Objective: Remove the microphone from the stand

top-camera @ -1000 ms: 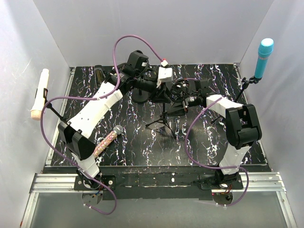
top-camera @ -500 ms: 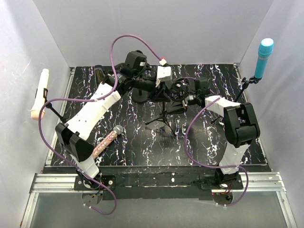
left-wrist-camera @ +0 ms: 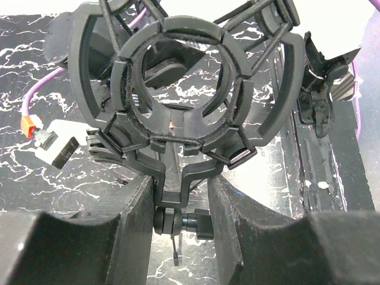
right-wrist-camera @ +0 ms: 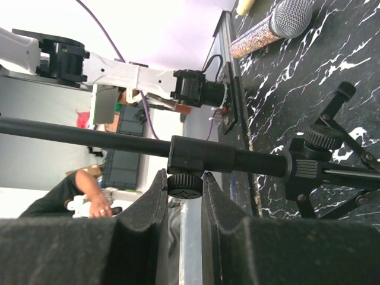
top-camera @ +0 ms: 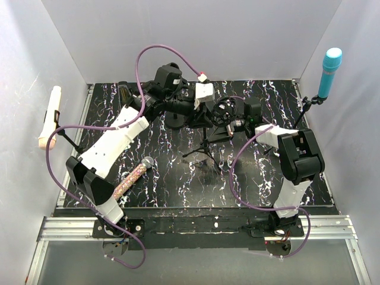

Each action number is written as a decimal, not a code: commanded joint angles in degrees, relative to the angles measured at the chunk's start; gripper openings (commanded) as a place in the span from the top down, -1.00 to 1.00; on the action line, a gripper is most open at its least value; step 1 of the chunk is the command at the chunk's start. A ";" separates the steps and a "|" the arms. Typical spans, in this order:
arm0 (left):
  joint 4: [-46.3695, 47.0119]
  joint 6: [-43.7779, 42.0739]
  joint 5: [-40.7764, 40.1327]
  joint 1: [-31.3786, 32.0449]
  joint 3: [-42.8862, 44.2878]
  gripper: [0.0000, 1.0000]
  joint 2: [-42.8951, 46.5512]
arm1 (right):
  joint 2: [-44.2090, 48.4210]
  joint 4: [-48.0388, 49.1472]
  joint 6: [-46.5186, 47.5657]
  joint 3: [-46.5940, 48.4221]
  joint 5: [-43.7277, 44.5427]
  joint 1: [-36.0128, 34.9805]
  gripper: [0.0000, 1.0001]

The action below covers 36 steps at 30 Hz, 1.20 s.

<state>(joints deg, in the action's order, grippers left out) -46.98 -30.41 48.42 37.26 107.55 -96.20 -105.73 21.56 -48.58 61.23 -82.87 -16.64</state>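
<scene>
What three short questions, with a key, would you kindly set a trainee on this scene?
1. True or false: the shock mount holds a microphone.
2. Where is the glittery microphone? A. lying on the table; B. clipped to the left wall; C. hanging on the back wall.
3. Fill in: the right gripper pinches the ___ under the pole.
Key: 1. False, its ring is empty. 2. A. 3. The knob.
</scene>
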 commanded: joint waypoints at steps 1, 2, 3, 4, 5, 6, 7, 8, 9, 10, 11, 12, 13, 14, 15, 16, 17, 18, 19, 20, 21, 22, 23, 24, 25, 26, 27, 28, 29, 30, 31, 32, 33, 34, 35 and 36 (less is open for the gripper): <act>6.55 1.94 -4.73 0.19 -2.51 1.00 5.06 | 6.41 26.37 -8.54 -5.85 -0.02 -0.58 0.97; 6.99 1.94 -6.40 0.27 -2.78 1.00 5.23 | 7.63 30.34 -8.90 -7.17 0.77 -0.76 0.97; 7.86 2.29 -8.15 0.10 -2.96 1.00 5.50 | 9.04 31.25 -7.25 -7.70 1.22 -1.02 0.97; 9.09 2.64 -10.26 0.19 -3.48 1.00 6.02 | 10.36 31.09 -4.45 -8.05 2.09 -1.46 0.97; 11.71 2.90 -11.93 0.10 -4.62 1.00 6.72 | 12.29 29.61 -0.24 -8.75 3.40 -1.72 0.97; 14.09 3.17 -13.69 0.01 -6.02 1.00 7.77 | 14.65 24.20 5.63 -8.76 5.07 -2.33 0.97; 15.76 3.17 -15.01 -0.08 -6.99 1.00 8.66 | 17.03 15.35 16.04 -7.98 7.70 -3.21 0.97; 16.74 3.08 -16.24 -0.08 -7.96 1.00 9.45 | 19.84 1.87 27.63 -6.32 12.16 -4.09 0.97; 17.27 2.99 -17.39 -0.16 -8.58 1.00 10.06 | 22.73 -10.19 45.58 -4.91 16.38 -5.93 0.97; 17.19 2.99 -17.66 -0.17 -8.84 1.00 10.42 | 24.42 -15.36 55.60 -4.72 21.47 -7.60 0.97; 16.58 2.91 -17.49 -0.17 -9.19 1.00 10.68 | 26.78 -15.50 60.92 -6.55 25.44 -9.44 0.97; 15.96 2.90 -17.31 -0.25 -9.28 1.00 10.95 | 29.59 -12.89 65.58 -9.61 29.65 -10.76 0.97; 15.70 3.34 -17.14 -0.25 -9.63 1.00 11.21 | 32.14 -7.64 69.63 -13.12 34.05 -11.82 0.97; 15.69 3.60 -16.96 -0.25 -10.25 1.00 11.65 | 34.00 -1.32 72.89 -17.25 36.96 -12.62 0.97; 15.78 3.96 -16.79 -0.17 -10.95 1.00 12.00 | 35.32 2.83 77.62 -20.51 38.99 -12.88 0.97; 16.22 4.22 -16.70 -0.25 -11.91 1.00 12.53 | 36.46 5.39 82.89 -22.63 40.49 -13.32 0.97; 16.48 4.31 -16.61 -0.17 -12.62 1.00 13.05 | 37.26 9.16 89.55 -25.17 41.81 -13.85 0.97; 16.83 4.31 -16.69 -0.25 -13.67 1.00 13.75 | 38.40 12.59 97.02 -28.42 41.91 -13.85 0.97; 17.36 4.48 -16.87 -0.17 -14.72 1.00 14.37 | 39.10 17.33 104.49 -31.67 41.22 -13.94 0.97; 17.80 4.66 -16.96 -0.17 -15.78 1.00 14.99 | 39.02 21.98 113.09 -36.66 40.60 -13.85 0.97; 18.06 4.66 -16.96 -0.25 -16.92 1.00 15.51 | 38.15 29.08 117.79 -39.93 40.07 -13.85 0.97; 18.59 4.66 -16.87 -0.25 -17.89 1.00 16.30 | 36.75 37.68 119.31 -42.22 39.63 -13.85 0.97; 18.94 4.75 -16.70 -0.17 -18.86 1.00 16.75 | 35.00 44.38 119.15 -44.42 39.37 -13.85 0.97; 19.38 4.66 -16.17 -0.17 -19.91 1.00 17.01 | 33.68 49.93 119.94 -46.01 38.84 -13.94 0.97; 19.82 4.57 -15.82 -0.17 -20.79 1.00 17.36 | 32.71 52.59 120.73 -47.33 38.23 -14.03 0.94; 20.35 4.66 -15.56 -0.25 -21.50 1.00 17.63 | 32.87 52.70 120.91 -48.22 37.70 -14.03 0.48; 20.70 4.66 -15.38 -0.25 -22.11 1.00 17.89 | 33.92 50.36 120.82 -48.57 37.43 -14.12 0.07; 21.05 4.66 -15.12 -0.17 -22.55 1.00 18.07 | 35.75 47.20 120.82 -48.92 37.52 -14.12 -0.21; 21.31 4.57 -15.03 -0.17 -22.99 1.00 18.24 | 38.03 42.73 120.65 -48.93 37.87 -14.12 -0.31; 21.58 4.66 -14.94 -0.17 -23.26 1.00 18.42 | 40.67 38.25 119.78 -48.75 38.22 -14.03 -0.37; 21.58 4.57 -14.94 -0.17 -23.43 1.00 18.68 | 44.35 31.50 118.81 -47.97 38.74 -14.03 -0.39; 21.58 4.57 -14.76 -0.25 -23.44 1.00 18.77 | 48.13 22.04 118.37 -46.74 39.01 -14.12 -0.43; 21.58 4.66 -14.50 -0.25 -23.52 1.00 19.03 | 52.69 12.20 116.97 -44.38 39.45 -14.03 -0.53; 21.23 4.49 -13.98 -0.17 -23.78 1.00 19.30 | 57.17 -3.21 115.91 -41.57 39.02 -14.12 -0.61; 20.53 4.14 -13.27 -0.17 -23.87 1.00 19.30 | 59.22 -8.76 114.16 -38.59 38.23 -13.94 -0.64; 19.31 3.35 -12.57 -0.17 -23.61 1.00 19.47 | 60.89 -15.69 112.14 -36.64 37.70 -14.03 -0.66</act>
<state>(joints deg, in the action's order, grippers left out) -26.50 -26.04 33.43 37.23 84.64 -79.02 -53.30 38.20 67.46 15.00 -44.10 -30.76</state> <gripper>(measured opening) 0.007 0.805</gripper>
